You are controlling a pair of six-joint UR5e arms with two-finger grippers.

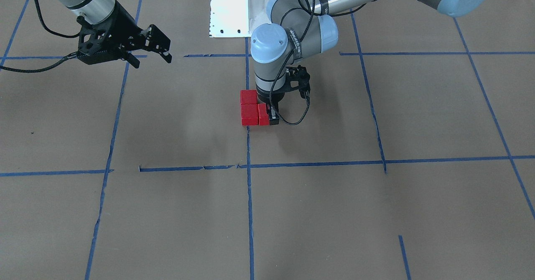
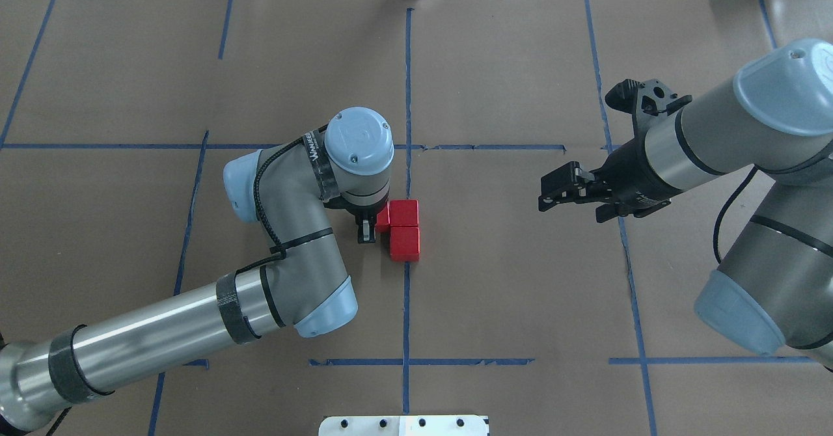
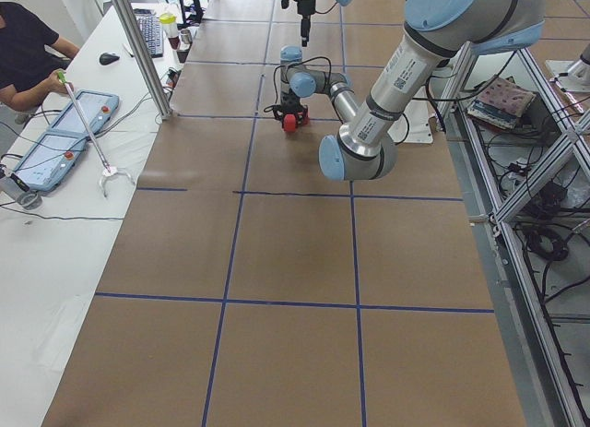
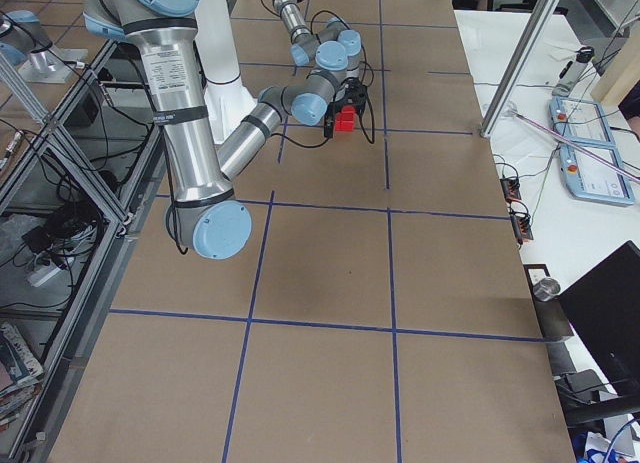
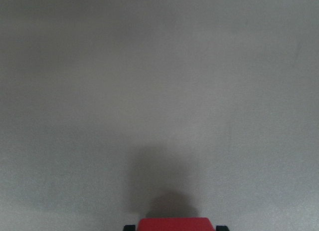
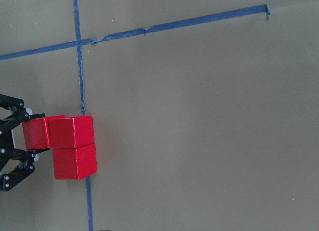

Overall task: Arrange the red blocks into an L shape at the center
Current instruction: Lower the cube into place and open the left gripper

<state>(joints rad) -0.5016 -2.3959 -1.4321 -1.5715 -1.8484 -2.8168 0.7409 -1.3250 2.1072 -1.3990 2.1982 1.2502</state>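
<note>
Brown paper table (image 2: 520, 293) w/ blue tape grid. The center (image 2: 468, 254) is split by a vertical blue tape line (image 2: 407, 312). Left arm (image 2: 286, 254) extends over the center, wrist pointing down, and hides part of its tool in the overhead view. Right arm (image 2: 703, 136) is off to the side, well apart from the blocks. White robot base (image 1: 234, 8) at table edge. Right gripper (image 1: 152, 61): fingers spread, nothing btwn them, above the paper. Left gripper (image 6: 22, 136): clamped on the third block (image 6: 37, 132). Red blocks (image 2: 404, 213): 2 touching in a column over the tape line at center. The 3rd sits against the side of the one farther from the robot, so the layout reads as an L. The clamped block rests on the paper.
</note>
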